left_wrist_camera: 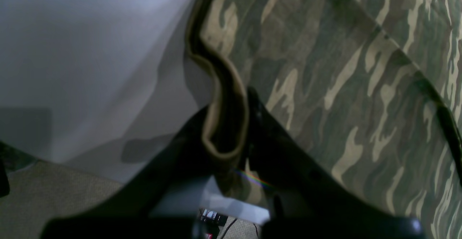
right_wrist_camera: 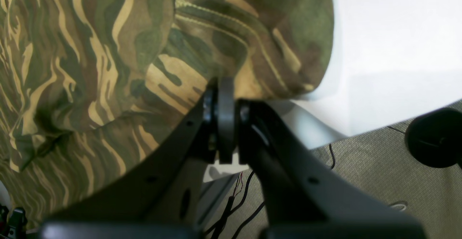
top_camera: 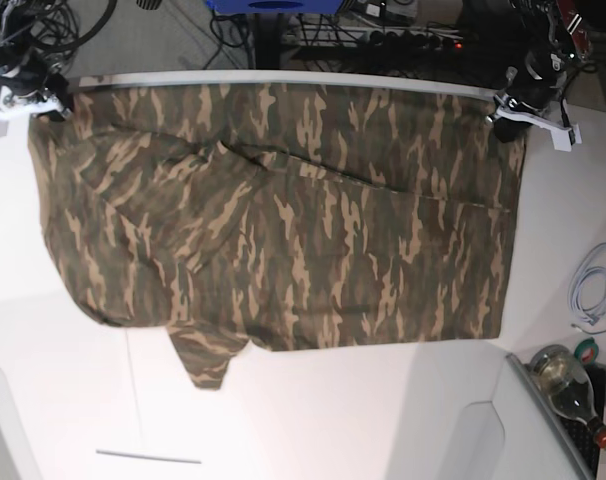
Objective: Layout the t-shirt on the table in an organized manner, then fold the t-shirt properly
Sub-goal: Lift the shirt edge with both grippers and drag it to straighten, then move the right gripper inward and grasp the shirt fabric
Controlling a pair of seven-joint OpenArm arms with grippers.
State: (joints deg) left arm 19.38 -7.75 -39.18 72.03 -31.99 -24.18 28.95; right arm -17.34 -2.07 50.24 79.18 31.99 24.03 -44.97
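Left gripper (left_wrist_camera: 231, 138) jaws clamped on the t-shirt (top_camera: 283, 220) hem, fabric folded between them. Right gripper (right_wrist_camera: 223, 120) jaws pinched shut on its corner; cloth spreads beyond both across the table (top_camera: 313, 410).

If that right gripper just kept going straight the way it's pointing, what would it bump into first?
Probably more of the t-shirt it already pinches: camouflage cloth lies right ahead of the right gripper, with the table underneath. Depth is unclear.

Bare table (top_camera: 313, 420) below t-shirt (top_camera: 283, 220)
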